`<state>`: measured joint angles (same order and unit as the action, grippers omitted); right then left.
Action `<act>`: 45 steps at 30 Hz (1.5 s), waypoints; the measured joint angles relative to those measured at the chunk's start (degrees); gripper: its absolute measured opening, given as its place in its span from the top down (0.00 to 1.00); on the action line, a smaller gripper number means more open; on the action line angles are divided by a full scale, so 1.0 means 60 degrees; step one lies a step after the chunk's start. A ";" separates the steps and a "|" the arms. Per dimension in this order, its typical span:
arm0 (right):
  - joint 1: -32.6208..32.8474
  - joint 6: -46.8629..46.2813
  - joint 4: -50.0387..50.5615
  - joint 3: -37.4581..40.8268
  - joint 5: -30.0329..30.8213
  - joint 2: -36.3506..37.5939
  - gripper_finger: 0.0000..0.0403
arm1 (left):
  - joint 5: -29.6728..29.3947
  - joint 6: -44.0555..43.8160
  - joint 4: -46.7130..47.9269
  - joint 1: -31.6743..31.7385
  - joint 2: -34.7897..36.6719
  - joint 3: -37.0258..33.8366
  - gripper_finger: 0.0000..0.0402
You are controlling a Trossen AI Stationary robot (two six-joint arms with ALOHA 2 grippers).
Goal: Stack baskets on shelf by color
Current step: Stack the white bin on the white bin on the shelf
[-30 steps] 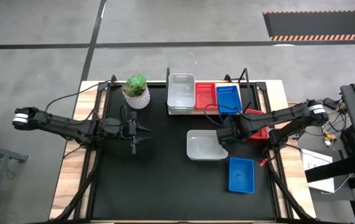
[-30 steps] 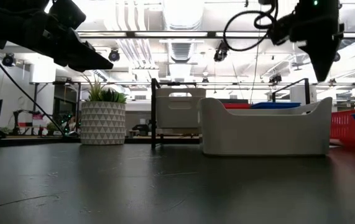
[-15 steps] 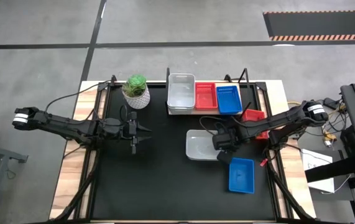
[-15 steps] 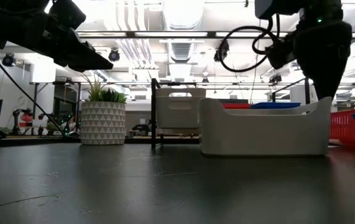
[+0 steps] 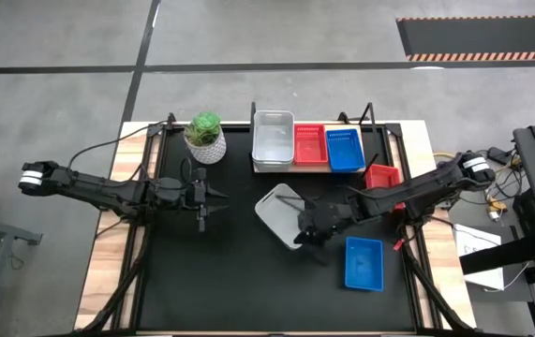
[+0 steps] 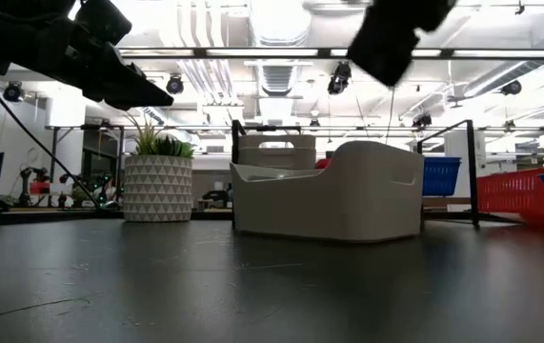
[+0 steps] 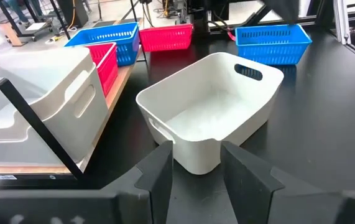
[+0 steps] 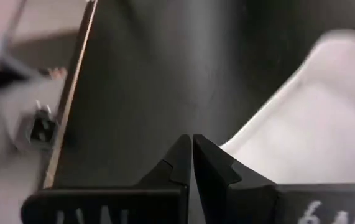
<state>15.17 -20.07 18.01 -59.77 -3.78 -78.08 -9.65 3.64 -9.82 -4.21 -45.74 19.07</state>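
Overhead, table-level, two wrist views, shared white basket (image 5: pixel 281 214)

Even, bright overhead light fills the high view, with only soft shadows. In the low view, ceiling light strips (image 6: pixel 281 19) glare and blow out to white, leaving the arms as dark silhouettes; the tabletop (image 6: pixel 252 286) shows a dull sheen. The right wrist view is smeared with motion blur; the left wrist view stays sharp.

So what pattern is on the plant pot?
White triangles on the pot, clearest in the low view.
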 joint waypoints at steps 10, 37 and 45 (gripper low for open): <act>0.0034 0.3553 0.2999 -0.1086 0.0161 0.0000 0.89 | 0.0000 -0.0040 -0.0004 -0.0004 0.0000 0.0000 0.71; -0.0027 0.4529 0.0884 0.0176 -0.0031 -0.2150 0.95 | -0.0004 0.0015 -0.0029 0.0000 0.0000 0.0000 0.71; 0.0199 0.3938 0.0984 -0.0673 -0.0048 -0.2056 0.98 | -0.0004 -0.0039 -0.0024 -0.0002 0.0000 0.0000 0.71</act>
<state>16.37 3.55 23.91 -63.81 -4.06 -90.42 -9.67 3.40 -9.97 -4.22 -45.74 19.07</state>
